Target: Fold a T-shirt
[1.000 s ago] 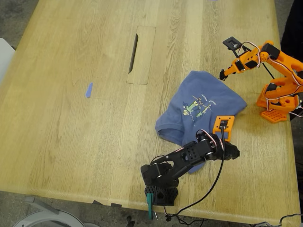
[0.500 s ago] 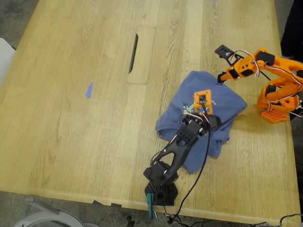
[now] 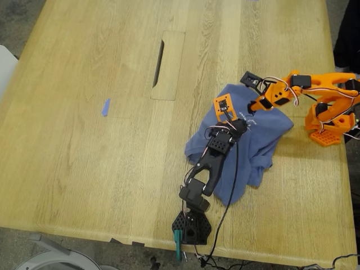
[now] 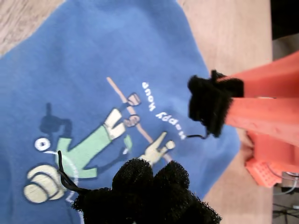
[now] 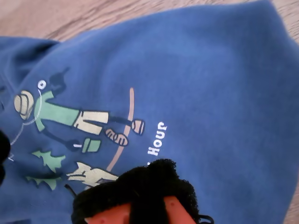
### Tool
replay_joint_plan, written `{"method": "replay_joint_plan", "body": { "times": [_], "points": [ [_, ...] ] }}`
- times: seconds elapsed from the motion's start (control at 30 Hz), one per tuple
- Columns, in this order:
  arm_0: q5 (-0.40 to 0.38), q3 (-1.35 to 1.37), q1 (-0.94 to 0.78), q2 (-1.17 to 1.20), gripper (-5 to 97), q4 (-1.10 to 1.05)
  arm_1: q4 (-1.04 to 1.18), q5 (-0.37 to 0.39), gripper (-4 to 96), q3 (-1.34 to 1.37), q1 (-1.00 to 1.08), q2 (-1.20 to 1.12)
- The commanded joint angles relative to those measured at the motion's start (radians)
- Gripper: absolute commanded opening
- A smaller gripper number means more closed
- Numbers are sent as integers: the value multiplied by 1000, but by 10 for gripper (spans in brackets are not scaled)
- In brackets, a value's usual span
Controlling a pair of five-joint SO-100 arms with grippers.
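The desk carries the T-shirt, rumpled, near its edge at the exterior view's right. My first gripper and my second gripper hover over the chest print; I cannot tell their jaw openings.

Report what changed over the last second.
My first gripper swung across the T-shirt to above its print. My second gripper reached down toward the exterior view's left, over the shirt. No grasp visible. T-shirt and blue tape strip stayed put.
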Motion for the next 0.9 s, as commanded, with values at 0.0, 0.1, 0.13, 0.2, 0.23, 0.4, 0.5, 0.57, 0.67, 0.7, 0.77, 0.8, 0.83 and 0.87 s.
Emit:
{"method": "replay_joint_plan", "body": {
  "times": [0.0, 0.1, 0.13, 0.2, 0.23, 0.4, 0.5, 0.57, 0.67, 0.7, 0.77, 0.8, 0.83, 0.87],
  "points": [
    [26, 17, -15, 0, -1, -29, -21, 12, 2, 11, -20, -2],
    [21, 77, -15, -25, -1, -80, -28, 34, 2, 43, -51, 0],
    [20, 91, -17, -34, -1, -98, -29, 41, 2, 57, -58, 3],
    [25, 120, -35, -40, -1, -114, -37, 49, 2, 87, -63, 17],
    [31, 137, -49, -40, -1, -118, -37, 51, 2, 106, -63, 29],
    [54, 215, -130, -31, -1, -141, -28, 46, 2, 235, -35, 127],
    [58, 239, -179, -29, -1, -150, -20, 41, 2, 302, 2, 186],
    [60, 247, -215, -28, -1, -152, -15, 38, 2, 342, 31, 222],
    [63, 252, -272, -18, 0, -150, 2, 35, 2, 397, 69, 285],
    [63, 255, -293, -14, 0, -149, 9, 35, 2, 411, 83, 305],
    [66, 259, -331, 0, 0, -137, 28, 32, 2, 431, 114, 342],
    [66, 265, -350, 9, 0, -129, 41, 31, 2, 439, 130, 362],
    [66, 272, -365, 18, 0, -129, 57, 29, 2, 446, 147, 382],
    [64, 279, -380, 26, 0, -127, 67, 28, 2, 457, 164, 405]
  ]
}}
